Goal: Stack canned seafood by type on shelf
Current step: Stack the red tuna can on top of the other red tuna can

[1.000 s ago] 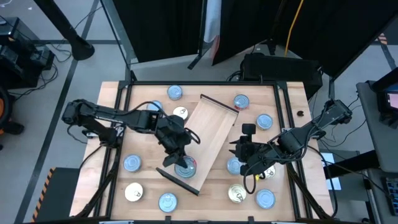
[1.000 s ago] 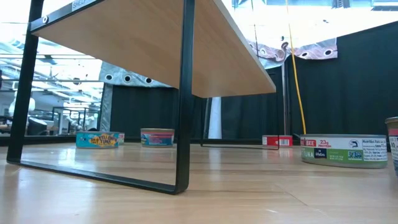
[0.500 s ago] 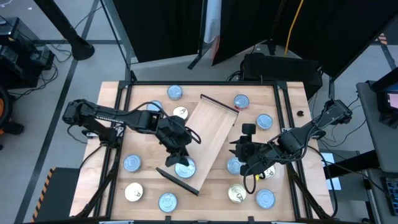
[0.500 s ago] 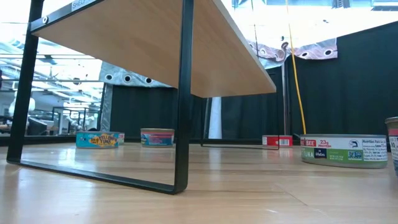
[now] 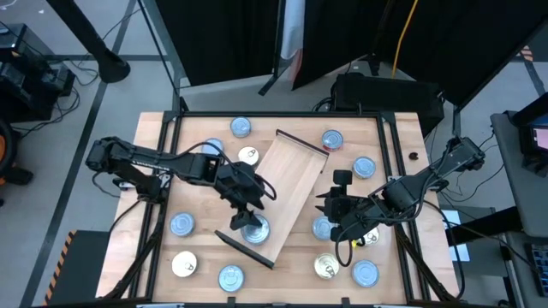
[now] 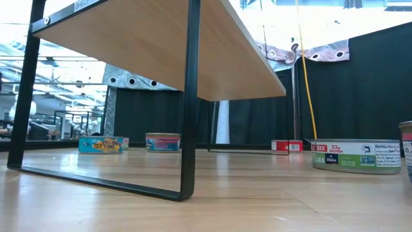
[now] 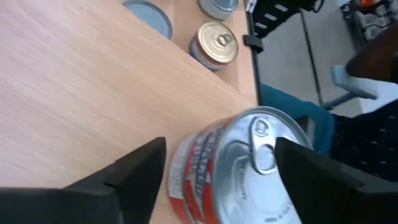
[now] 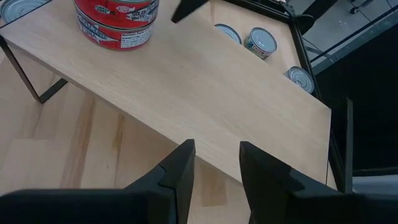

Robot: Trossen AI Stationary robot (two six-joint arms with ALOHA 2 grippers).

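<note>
Shelf [image 5: 282, 188] is being used as the stacking place, slanted across the middle of the table. Tins [image 5: 181, 224] are being left spread on the tabletop around it. One red tin [image 7: 239, 165] is being let go near the shelf's near end by the left gripper [image 5: 248, 221], fingers spread wide. The right gripper [image 8: 214, 168] is being kept part open, empty, just right of the shelf. Another matching tin is likely being needed next.

Two black jointed arms [image 5: 154, 161], looping black cables, matte black claw fingers [image 8: 180, 171]
</note>
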